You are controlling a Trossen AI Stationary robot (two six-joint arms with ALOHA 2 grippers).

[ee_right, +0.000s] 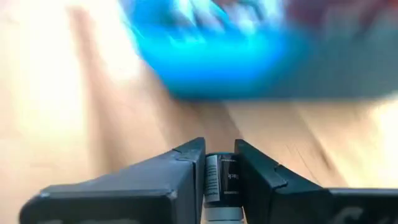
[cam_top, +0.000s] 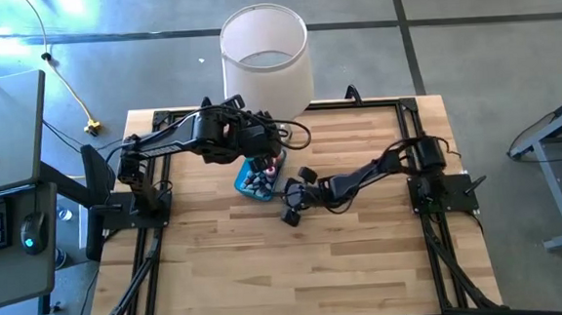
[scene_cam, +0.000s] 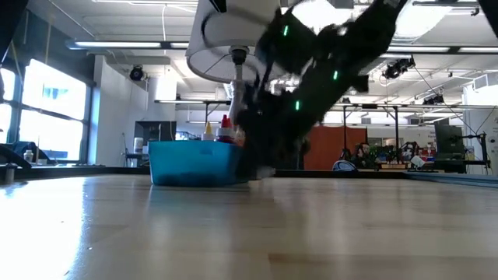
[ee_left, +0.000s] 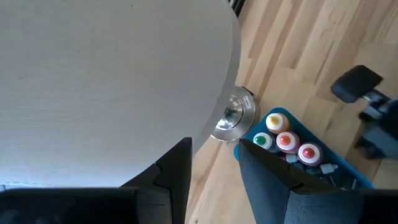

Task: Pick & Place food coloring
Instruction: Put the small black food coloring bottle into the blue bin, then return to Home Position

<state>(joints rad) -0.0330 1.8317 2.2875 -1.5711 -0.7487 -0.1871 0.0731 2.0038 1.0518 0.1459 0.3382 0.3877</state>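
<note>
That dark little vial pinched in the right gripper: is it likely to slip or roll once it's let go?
Probably stiff: the vial keeps its shape between the right gripper's fingers. Its smooth labelled side looks slippery, so the narrow pinch could let it twist. Being round, it would likely roll if laid down on the table.

Light wooden plank table [cam_top: 365, 260]: blue tray [cam_top: 245, 184] of food coloring bottles [ee_left: 286, 142] near centre.

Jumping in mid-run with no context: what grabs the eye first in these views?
First, the blue tray of food coloring bottles at the table's middle, just in front of the big white lamp at the far edge. The left tool hangs open by the lampshade's side, above the tray. Beside the tray, the right tool is shut on a small dark vial low over the wood.
</note>
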